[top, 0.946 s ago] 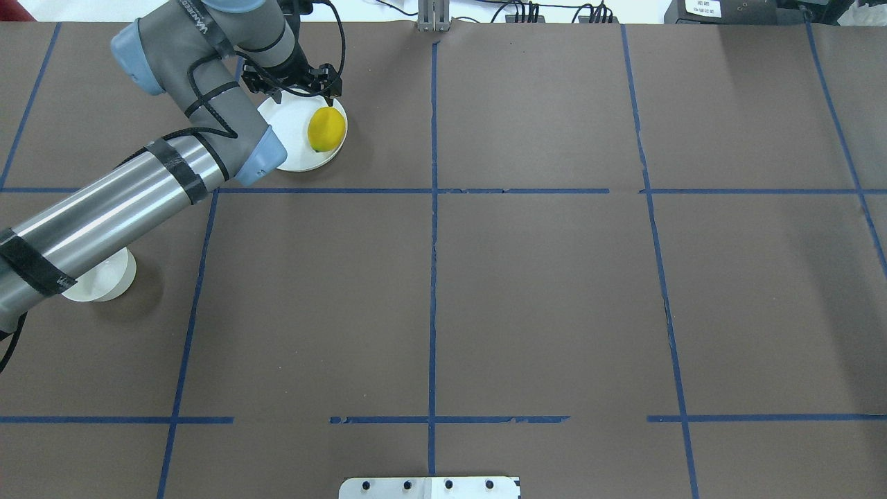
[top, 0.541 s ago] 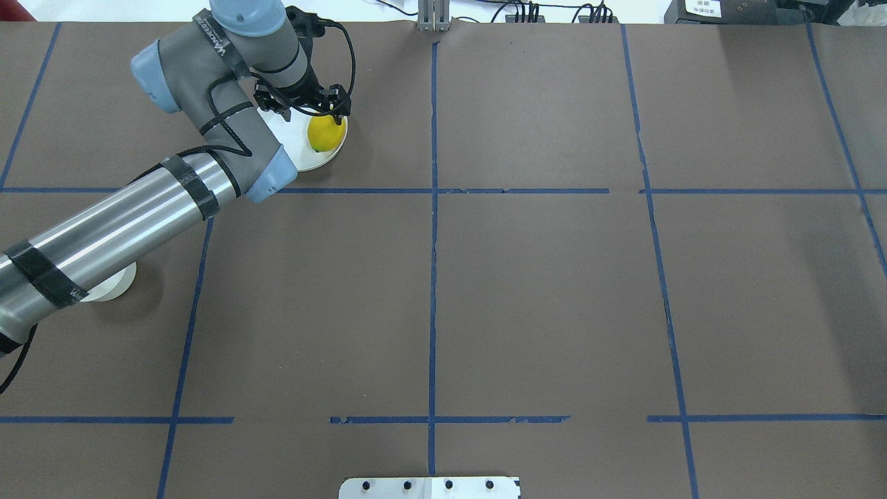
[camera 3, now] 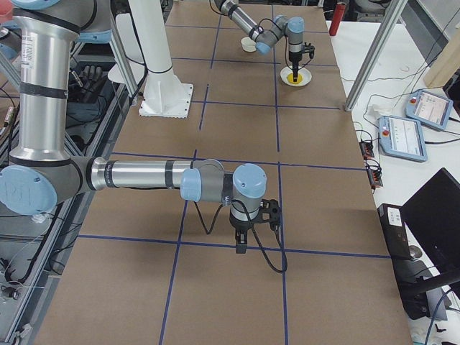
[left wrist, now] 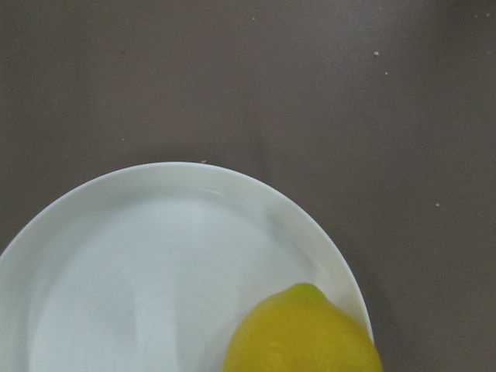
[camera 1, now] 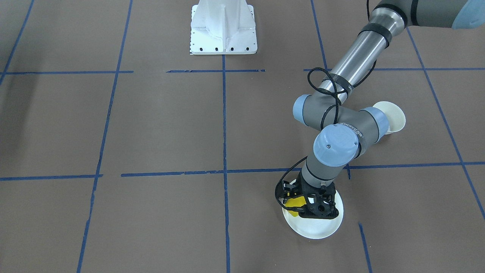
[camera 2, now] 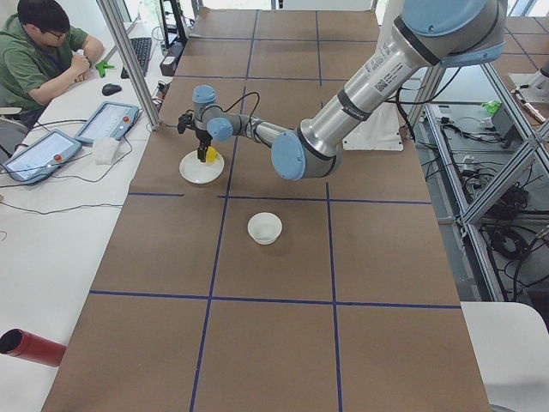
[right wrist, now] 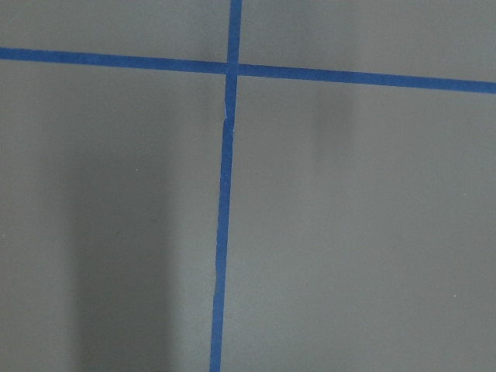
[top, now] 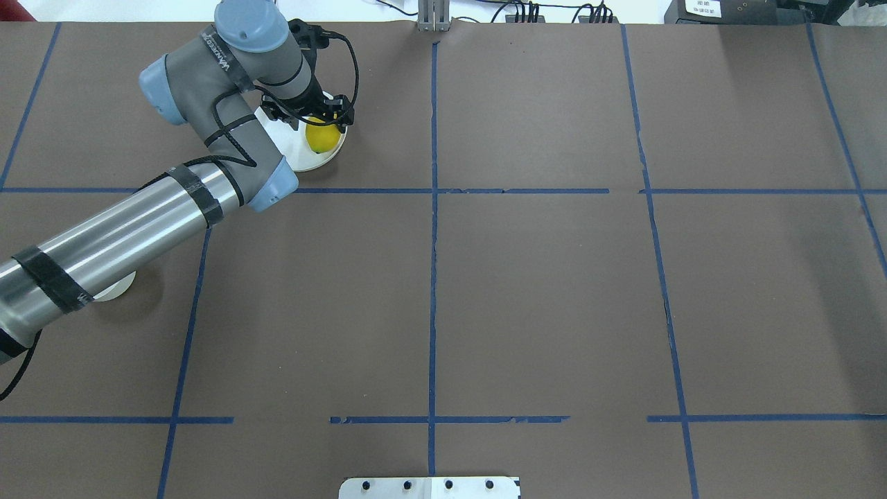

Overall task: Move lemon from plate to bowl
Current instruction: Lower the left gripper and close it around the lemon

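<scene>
The lemon (top: pixel 323 137) lies on the plate (top: pixel 296 156), toward the side of it nearest the table's middle line, close to the rim. It is a bright, even yellow, oval, with a smooth skin. In the left wrist view the lemon (left wrist: pixel 302 335) fills the lower right corner, and its pointed tip shows a faint green tinge against the plain white plate (left wrist: pixel 155 263). The low rim curves just beyond that tip.

The left gripper (top: pixel 313 116) hangs low over the plate with its jaws spread apart. The lemon sits under its outer half, beside one black finger. Whether that finger touches the fruit cannot be told. From the front the left gripper (camera 1: pixel 307 209) hides most of the lemon (camera 1: pixel 292 202), and only a yellow patch shows at its side.

The bowl (camera 1: pixel 395 116) stands on the brown table (top: pixel 554 277) well apart from the plate, nearer the robot and partly hidden by the left arm. In the side view the bowl (camera 2: pixel 264 227) is deep, off-white and holds nothing.

The right gripper (camera 3: pixel 239 249) points down over a blue tape line (right wrist: pixel 223 232), far from both dishes. Whether its jaws are apart or together cannot be told.
</scene>
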